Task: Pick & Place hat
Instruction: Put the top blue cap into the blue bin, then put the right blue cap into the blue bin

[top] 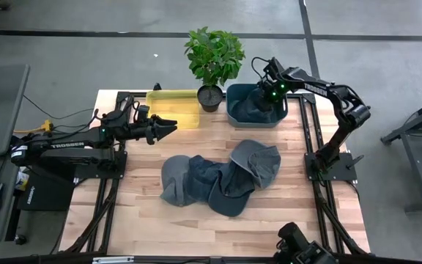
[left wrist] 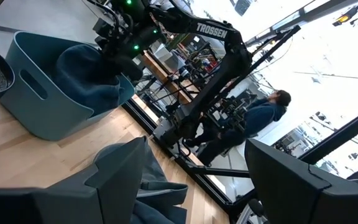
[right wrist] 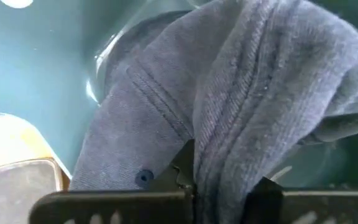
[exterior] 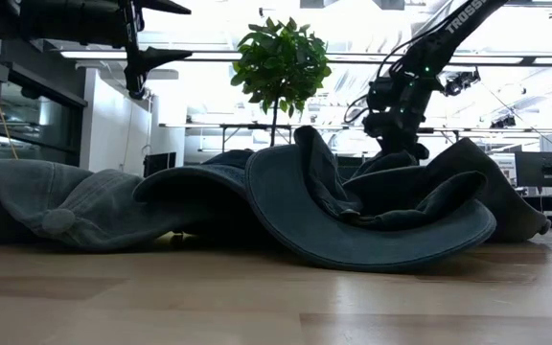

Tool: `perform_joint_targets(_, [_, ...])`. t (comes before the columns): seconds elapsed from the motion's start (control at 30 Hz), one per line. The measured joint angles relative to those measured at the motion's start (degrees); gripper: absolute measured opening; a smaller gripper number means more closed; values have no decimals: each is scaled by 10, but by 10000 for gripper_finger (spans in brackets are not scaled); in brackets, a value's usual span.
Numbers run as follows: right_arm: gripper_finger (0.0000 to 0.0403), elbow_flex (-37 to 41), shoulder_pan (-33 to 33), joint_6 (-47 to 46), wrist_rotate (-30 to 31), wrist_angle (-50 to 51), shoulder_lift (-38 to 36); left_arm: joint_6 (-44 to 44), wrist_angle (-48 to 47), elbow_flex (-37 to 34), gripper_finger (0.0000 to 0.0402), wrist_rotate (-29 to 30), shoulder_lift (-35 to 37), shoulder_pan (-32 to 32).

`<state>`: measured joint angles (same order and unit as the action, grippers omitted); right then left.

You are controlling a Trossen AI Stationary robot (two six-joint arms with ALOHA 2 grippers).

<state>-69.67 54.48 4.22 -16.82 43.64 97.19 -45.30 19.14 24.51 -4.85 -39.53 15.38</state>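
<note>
Teal bin [top: 234,115] — denim hat [top: 258,105] inside

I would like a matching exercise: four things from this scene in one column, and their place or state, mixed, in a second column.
Things:
1. right gripper
2. left gripper
3. plant
4. hat pile

Places or states:
A. between the yellow bin and the teal bin
B. open, above the table
C. on the table's middle
D. shut on a hat over the teal bin

Pairs: 1-D, 2-B, 3-A, 4-C
</note>
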Motion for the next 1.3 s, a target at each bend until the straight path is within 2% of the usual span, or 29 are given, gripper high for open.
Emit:
perform_joint_targets(0.13, [57,0,0,-30,-2,-9,0,0,0,0,275,0,0,0])
perform_joint_targets(0.4, [185,0,22,-67,13,-10,-15,0,0,0,275,-1,0,0])
perform_joint_targets(0.57, [235,0,47,-83,6,-4,-52,0,-1,0,275,-1,0,0])
perform_joint_targets(0.97, [248,0,54,-69,-7,40,-175,0,-14,0,275,-1,0,0])
perform_joint_targets(1.3, [248,0,6,-56,-45,45,-280,-15,-31,0,275,-1,0,0])
